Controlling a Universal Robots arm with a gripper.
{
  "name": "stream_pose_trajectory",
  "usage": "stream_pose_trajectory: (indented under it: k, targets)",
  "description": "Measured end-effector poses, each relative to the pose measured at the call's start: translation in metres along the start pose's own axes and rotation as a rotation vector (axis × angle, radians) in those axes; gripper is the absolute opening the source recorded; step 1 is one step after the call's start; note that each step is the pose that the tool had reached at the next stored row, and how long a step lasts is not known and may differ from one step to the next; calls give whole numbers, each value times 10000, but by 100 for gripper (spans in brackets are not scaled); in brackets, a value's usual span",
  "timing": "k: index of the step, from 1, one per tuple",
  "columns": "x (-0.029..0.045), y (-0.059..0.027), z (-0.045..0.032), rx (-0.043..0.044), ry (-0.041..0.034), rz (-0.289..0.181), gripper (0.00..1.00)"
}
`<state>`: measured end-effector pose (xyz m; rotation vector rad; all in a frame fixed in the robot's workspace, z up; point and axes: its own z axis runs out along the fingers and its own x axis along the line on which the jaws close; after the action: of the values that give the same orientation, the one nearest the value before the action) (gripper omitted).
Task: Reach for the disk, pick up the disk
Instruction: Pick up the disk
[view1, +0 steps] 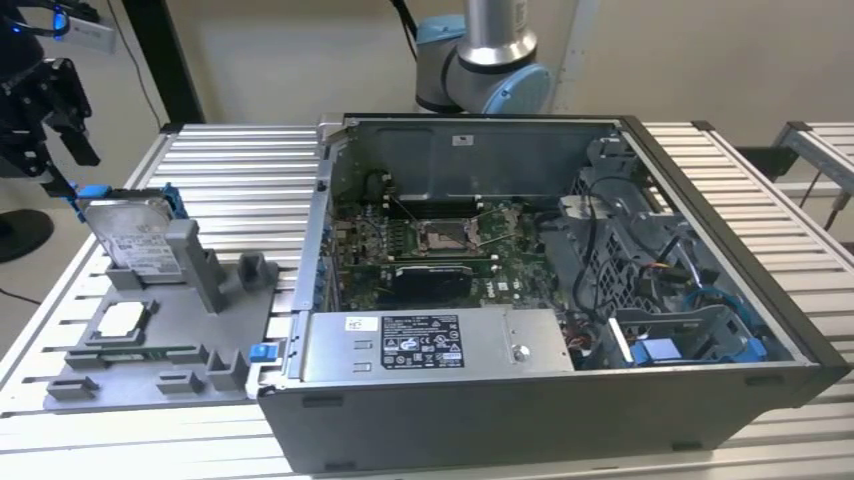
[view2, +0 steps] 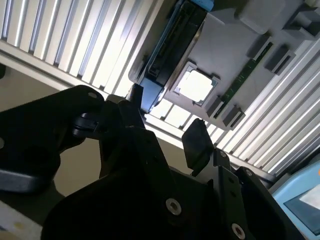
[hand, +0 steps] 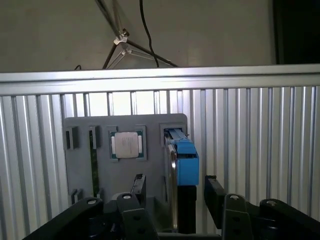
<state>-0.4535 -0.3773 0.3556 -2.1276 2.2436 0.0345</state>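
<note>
Exterior view: the gripper (view1: 64, 165) hangs just above the disk (view1: 134, 235), which stands on edge in a grey fixture tray (view1: 127, 372) beside the open computer case (view1: 534, 410). First wrist view: the fingers (hand: 212, 187) are spread apart, with the disk's blue bracket (hand: 186, 162) lined up between them and touching neither. Second wrist view: the jaws gape, and the disk lies just beyond the fingertips.

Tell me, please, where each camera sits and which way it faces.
Exterior view: off the arm, facing down at the open computer case and fixture; arm and pincer show.
First wrist view: on the wrist, facing down at the disk, seen between the open pincer's fingers.
Second wrist view: on the wrist, facing the fixture obliquely past the pincer.
Both wrist views share disk, chip, fixture.
</note>
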Motion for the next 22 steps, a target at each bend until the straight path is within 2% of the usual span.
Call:
stream_pose_trajectory:
  k: [8, 19, 22]
  targets:
    - [-4, 1, 25, 0, 0, -1, 100]
    - [-88, 8, 176, 4, 32, -7, 100]
    - [-92, 8, 220, 0, 34, -48, 100]
